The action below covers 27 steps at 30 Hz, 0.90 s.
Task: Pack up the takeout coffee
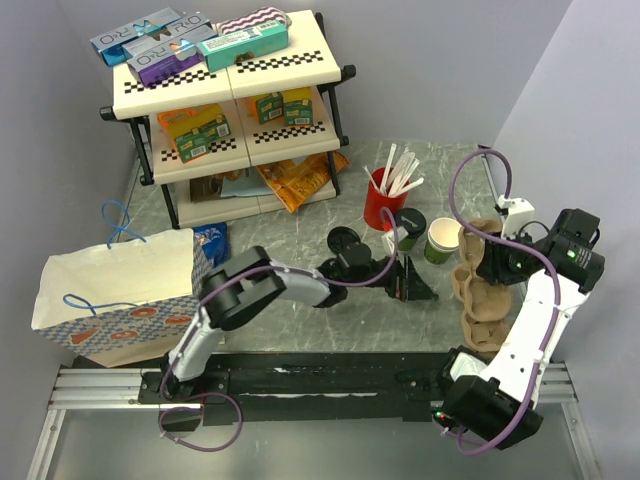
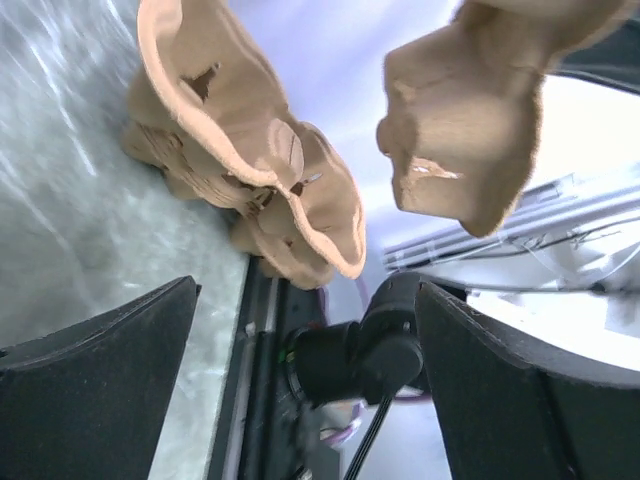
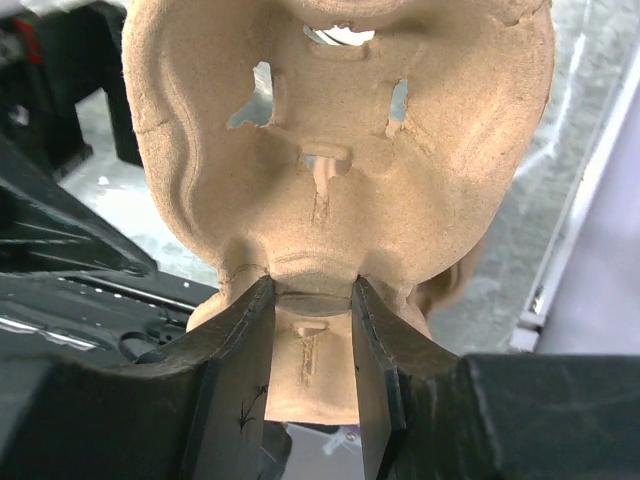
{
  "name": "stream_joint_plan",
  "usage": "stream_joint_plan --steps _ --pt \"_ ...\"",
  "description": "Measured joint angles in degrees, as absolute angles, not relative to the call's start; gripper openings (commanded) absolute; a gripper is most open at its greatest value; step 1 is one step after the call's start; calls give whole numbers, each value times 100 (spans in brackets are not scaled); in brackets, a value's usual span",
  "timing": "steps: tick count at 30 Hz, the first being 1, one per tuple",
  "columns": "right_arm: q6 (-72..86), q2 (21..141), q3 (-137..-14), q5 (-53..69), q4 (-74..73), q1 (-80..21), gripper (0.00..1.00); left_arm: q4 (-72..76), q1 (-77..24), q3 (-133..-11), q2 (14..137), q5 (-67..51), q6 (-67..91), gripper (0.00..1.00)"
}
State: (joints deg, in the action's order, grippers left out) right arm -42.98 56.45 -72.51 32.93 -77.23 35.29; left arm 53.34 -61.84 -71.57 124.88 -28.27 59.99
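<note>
You're clamping R pincer (image 3: 311, 292) on carrier's narrow middle, holding it up beside stack (image 2: 235, 170), prob. readying wells for coffee (image 1: 409, 228). L pincer (image 2: 305, 300) gaping apart, empty, hovering near coffee.

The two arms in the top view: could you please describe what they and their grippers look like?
The left arm and right arm both have white tubes between bulky black joints, on black bases. A purple cable loops along each. A small green light shows on the right wrist. The left gripper and right gripper each have two broad, matte black, wedge-shaped fingers.
</note>
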Motion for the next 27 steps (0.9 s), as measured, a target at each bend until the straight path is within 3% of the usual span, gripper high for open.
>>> stream_joint_plan --steps 6,12,16,21,27 --pt "-4246 5800 -7524 3704 -7732 3238 0 4464 -6042 -6777 11434 -3284 4685 94" --pt "-3861 5721 -7520 3699 -7717 1516 0 3406 -5627 -6071 9922 -3938 3472 96" --pt "-3599 5640 -7336 3680 -7754 1039 0 2486 -5312 -6053 9008 -3986 2541 97" --pt "-3374 5725 -6823 3454 -7708 613 0 1328 -5218 -6490 8313 -4012 1588 97" --pt "-3234 6025 -6493 3092 -7620 -93 0 -270 -4501 -7889 8147 -3889 923 99"
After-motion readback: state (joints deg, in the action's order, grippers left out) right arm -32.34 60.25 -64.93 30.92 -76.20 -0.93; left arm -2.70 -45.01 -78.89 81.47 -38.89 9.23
